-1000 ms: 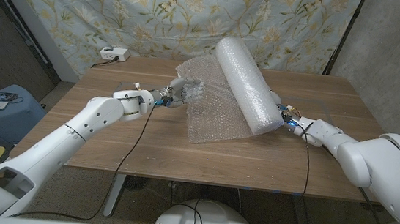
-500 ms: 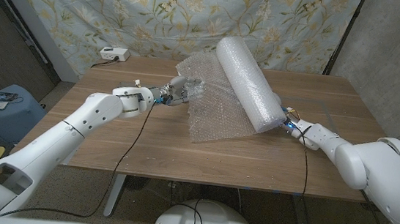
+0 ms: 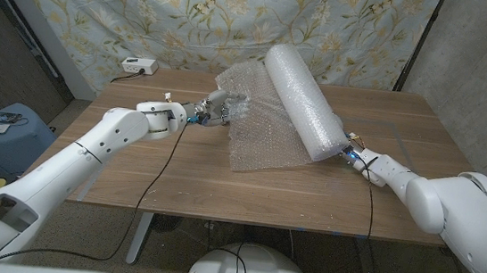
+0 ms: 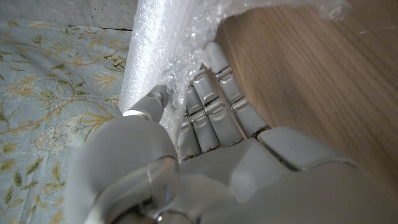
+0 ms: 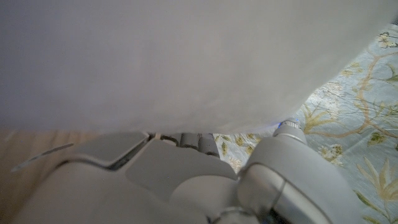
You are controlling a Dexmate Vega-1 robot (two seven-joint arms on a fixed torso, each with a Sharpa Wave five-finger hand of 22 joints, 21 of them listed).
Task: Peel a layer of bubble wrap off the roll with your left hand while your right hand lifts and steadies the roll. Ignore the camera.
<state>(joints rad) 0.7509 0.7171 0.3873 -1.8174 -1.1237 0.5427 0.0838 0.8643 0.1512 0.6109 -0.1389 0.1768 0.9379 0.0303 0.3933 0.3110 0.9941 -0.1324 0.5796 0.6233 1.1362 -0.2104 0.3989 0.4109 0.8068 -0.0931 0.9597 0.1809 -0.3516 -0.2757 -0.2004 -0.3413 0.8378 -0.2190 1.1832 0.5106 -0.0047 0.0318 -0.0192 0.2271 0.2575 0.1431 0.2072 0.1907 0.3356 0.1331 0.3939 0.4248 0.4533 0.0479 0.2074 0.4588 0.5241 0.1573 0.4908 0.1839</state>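
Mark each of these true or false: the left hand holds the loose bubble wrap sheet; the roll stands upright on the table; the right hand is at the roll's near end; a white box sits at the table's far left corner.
The left hand holds the loose sheet: true.
The roll stands upright: false, it lies slanted.
The right hand is at the roll's near end: true.
A white box sits at the table's far left corner: true.
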